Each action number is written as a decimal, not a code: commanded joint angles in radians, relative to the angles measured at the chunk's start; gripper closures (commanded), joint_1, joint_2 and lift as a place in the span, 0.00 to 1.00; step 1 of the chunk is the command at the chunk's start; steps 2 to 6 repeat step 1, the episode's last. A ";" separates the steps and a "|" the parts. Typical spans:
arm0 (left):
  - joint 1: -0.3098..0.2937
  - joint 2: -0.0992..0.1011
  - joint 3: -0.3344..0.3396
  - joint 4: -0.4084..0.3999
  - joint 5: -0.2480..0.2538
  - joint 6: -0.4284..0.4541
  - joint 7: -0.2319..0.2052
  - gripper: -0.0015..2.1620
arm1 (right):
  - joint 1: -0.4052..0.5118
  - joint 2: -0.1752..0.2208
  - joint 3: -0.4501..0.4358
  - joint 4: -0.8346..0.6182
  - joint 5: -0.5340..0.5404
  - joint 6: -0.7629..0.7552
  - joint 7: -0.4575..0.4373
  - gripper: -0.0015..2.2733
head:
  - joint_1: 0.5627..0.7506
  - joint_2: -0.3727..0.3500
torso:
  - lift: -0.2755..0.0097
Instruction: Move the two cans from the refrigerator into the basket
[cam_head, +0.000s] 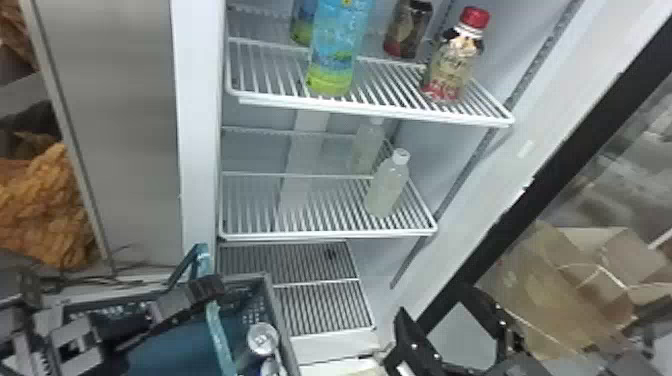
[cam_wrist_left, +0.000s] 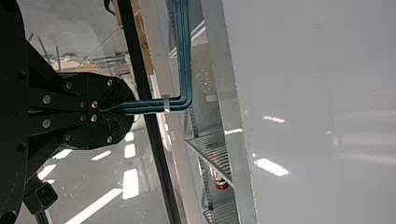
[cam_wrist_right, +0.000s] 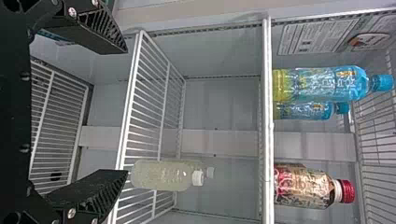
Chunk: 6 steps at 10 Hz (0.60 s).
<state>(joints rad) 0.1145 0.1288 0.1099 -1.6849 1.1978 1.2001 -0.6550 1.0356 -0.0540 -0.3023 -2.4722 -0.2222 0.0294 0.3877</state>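
With left gripper (cam_head: 207, 288) nearest, clenches basket (cam_head: 281, 322) handle (cam_head: 216, 327); has can (cam_head: 262, 340) inside, top up, axis near upright; holds right gripper (cam_head: 431, 301) spread.

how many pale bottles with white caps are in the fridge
2. The front bottle stands toward the right of the middle shelf; the rear bottle stands behind it. Others may be hidden.

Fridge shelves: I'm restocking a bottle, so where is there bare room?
On the middle shelf, left of the clear bottles. Also along the top shelf's front, between the blue bottle and the red-capped bottle. It is crowded at that shelf's right, where a dark container stands behind the red-capped bottle.
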 joint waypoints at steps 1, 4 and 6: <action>0.001 0.000 0.000 0.000 -0.001 0.000 0.000 0.56 | -0.002 0.000 0.001 0.002 -0.001 0.000 0.000 0.06 | 0.70 0.03 | 0.20; 0.001 0.000 0.000 0.000 -0.001 0.000 0.000 0.56 | -0.002 0.000 0.001 0.002 -0.001 0.000 0.000 0.06 | 0.70 0.03 | 0.20; 0.001 0.000 0.000 0.000 -0.001 0.000 0.000 0.56 | -0.002 0.000 0.001 0.002 -0.001 0.000 0.000 0.06 | 0.70 0.03 | 0.20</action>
